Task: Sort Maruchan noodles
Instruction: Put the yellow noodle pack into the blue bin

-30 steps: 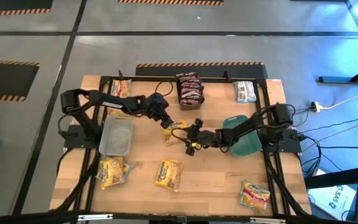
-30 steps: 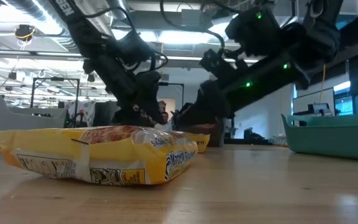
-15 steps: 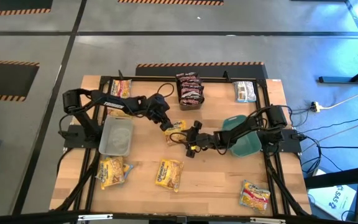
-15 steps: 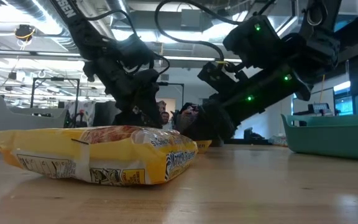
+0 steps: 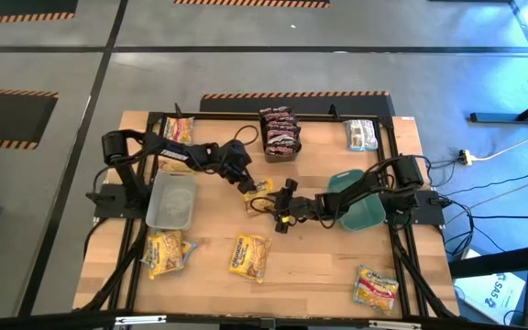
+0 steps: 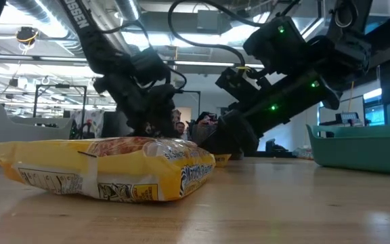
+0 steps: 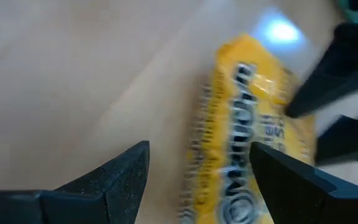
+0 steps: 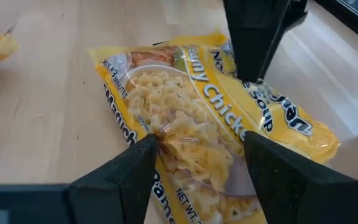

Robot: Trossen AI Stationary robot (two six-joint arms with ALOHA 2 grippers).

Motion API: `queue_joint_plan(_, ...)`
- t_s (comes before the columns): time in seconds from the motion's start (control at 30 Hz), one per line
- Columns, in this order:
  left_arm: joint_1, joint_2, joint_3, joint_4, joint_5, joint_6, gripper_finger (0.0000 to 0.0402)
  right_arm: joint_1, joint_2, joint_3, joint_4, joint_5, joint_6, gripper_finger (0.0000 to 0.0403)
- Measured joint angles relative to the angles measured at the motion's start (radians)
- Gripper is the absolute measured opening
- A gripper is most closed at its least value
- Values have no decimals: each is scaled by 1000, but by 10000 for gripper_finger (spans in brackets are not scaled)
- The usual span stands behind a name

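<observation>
We note the left gripper [image 5: 246,181] has come down a little, fingers wide, empty. The right gripper [image 5: 280,203] stays put, fingers apart around the yellow packet [image 5: 262,191] mid-table, not lifting it. The sort looks barely started; other packets lie scattered.

Yellow noodle packet [image 8: 216,118] — blue lettering — beside teal dish [image 5: 360,203].

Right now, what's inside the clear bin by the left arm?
The clear bin looks empty; only its pale floor shows. The nearest yellow packet lies outside it on the table.
</observation>
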Motion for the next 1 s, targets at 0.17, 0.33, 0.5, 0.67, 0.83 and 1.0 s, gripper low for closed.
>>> queue_joint_plan(0.17, -3, 37, -4, 100, 183, -76, 273, 2, 0, 0, 0, -3, -3, 225)
queue_joint_plan(0.33, -4, 44, -3, 93, 188, -97, 273, 1, 0, -1, 0, -9, -3, 225)
queue_joint_plan(0.5, -19, 44, -2, 89, 163, -66, 272, 0, 0, -1, 0, -7, -3, 225)
queue_joint_plan(0.67, -26, 44, -2, 85, 144, -24, 242, 0, 0, -1, 0, -6, -3, 225)
queue_joint_plan(0.83, -27, 44, -2, 89, 135, 1, 188, 2, 0, -1, 18, -8, 10, 225)
queue_joint_plan(1.0, -29, 42, 0, 114, 136, 48, 161, 32, -31, 13, -3, -2, 25, 225)
